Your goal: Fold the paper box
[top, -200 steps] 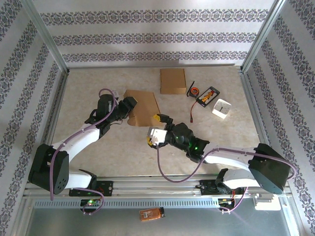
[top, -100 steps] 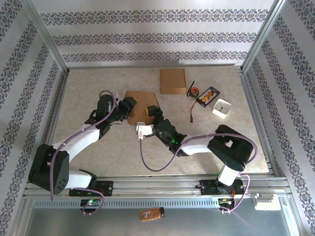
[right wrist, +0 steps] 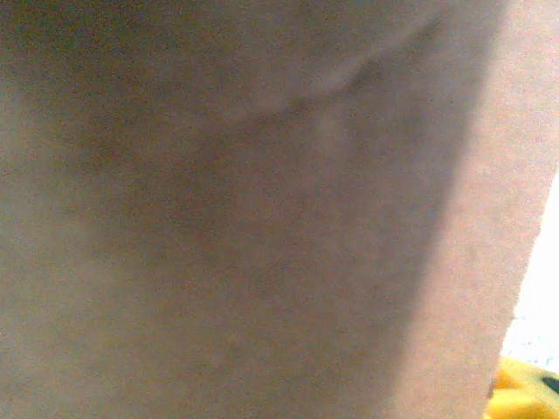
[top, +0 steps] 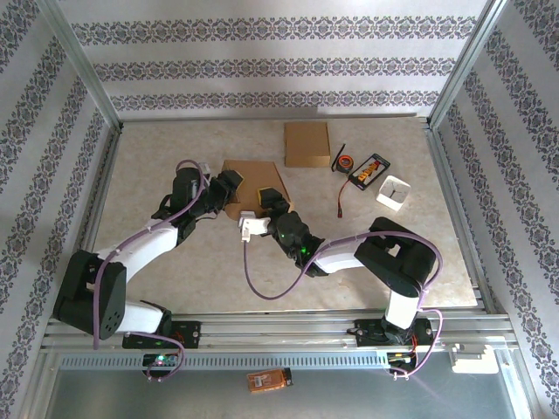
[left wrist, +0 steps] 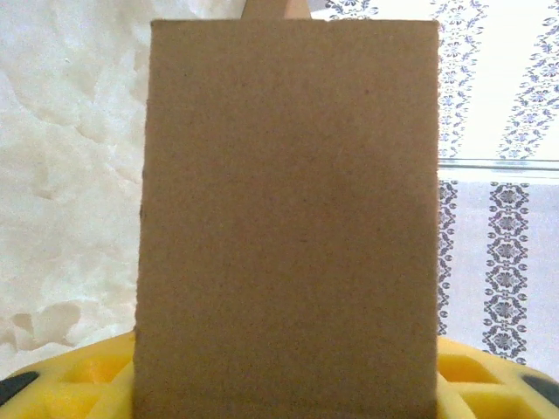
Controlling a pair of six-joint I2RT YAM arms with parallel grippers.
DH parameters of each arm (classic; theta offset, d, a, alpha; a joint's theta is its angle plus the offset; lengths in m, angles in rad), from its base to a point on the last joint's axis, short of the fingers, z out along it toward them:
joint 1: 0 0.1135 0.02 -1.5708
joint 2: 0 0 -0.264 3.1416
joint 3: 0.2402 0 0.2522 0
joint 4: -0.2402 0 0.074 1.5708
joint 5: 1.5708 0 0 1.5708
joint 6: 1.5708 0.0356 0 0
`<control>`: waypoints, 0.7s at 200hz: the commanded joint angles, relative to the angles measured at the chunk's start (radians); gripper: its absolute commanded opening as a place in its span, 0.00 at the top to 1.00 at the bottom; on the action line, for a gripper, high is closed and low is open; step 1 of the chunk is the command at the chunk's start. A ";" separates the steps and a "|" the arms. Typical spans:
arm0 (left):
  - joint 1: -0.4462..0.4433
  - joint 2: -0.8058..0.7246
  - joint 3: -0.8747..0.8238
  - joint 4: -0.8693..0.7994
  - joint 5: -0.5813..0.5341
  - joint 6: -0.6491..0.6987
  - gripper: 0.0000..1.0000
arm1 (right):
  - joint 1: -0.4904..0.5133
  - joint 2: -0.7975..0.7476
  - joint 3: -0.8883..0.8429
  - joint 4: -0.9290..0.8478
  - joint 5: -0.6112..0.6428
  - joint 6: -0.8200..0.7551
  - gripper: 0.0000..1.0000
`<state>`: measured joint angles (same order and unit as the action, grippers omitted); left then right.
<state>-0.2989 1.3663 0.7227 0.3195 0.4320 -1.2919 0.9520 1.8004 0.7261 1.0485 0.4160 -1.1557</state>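
Top external view: the paper box (top: 258,179) is partly folded brown cardboard, up off the pale table (top: 157,157), a little left of centre, with both arms reaching in over it. The left gripper (top: 231,187) sits at the box's left edge. The right gripper (top: 268,199) is over its near right part, close to the corner.

From the left wrist, a brown panel of the box stands square in front of the camera. It covers the gap between the yellow fingers (left wrist: 83,384), whose bases show at the bottom on either side. I cannot tell whether those jaws are pinching the card or just sitting around it.

From the right wrist, cardboard is pressed up so close that it blurs, and a scrap of yellow finger (right wrist: 524,388) peeks out at the lower right. I cannot tell how those jaws stand either.

Further back, just beyond the box's far right corner, lies a second brown cardboard piece (top: 307,144). To its right are a black tray (top: 369,170) with orange bits in it and a small white box (top: 394,193), both well apart from the grippers.
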 commanded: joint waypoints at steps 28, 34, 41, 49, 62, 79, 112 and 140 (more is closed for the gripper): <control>0.009 -0.020 -0.006 0.082 0.027 0.020 0.38 | 0.008 -0.064 -0.023 -0.048 -0.035 0.069 0.52; 0.010 -0.027 -0.007 0.077 0.021 0.031 0.37 | 0.008 -0.077 -0.031 -0.059 -0.037 0.077 0.52; 0.012 -0.037 -0.006 0.068 0.012 0.051 0.34 | 0.008 -0.095 -0.041 -0.073 -0.038 0.090 0.52; 0.019 -0.054 -0.003 0.050 0.001 0.087 0.30 | 0.008 -0.120 -0.054 -0.102 -0.046 0.107 0.52; 0.044 -0.090 0.012 -0.007 -0.012 0.181 0.24 | 0.007 -0.184 -0.068 -0.206 -0.080 0.141 0.53; 0.083 -0.146 0.038 -0.122 -0.046 0.344 0.17 | -0.010 -0.280 -0.038 -0.499 -0.176 0.238 0.52; 0.100 -0.268 0.063 -0.272 -0.100 0.744 0.10 | -0.089 -0.378 0.204 -1.174 -0.498 0.455 0.54; 0.100 -0.381 0.049 -0.316 0.078 1.091 0.04 | -0.139 -0.329 0.427 -1.574 -0.662 0.440 0.53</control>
<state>-0.2024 1.0706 0.7589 0.0971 0.3901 -0.6228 0.8429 1.4517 0.9882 -0.0139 -0.0216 -0.7860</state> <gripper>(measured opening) 0.943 0.467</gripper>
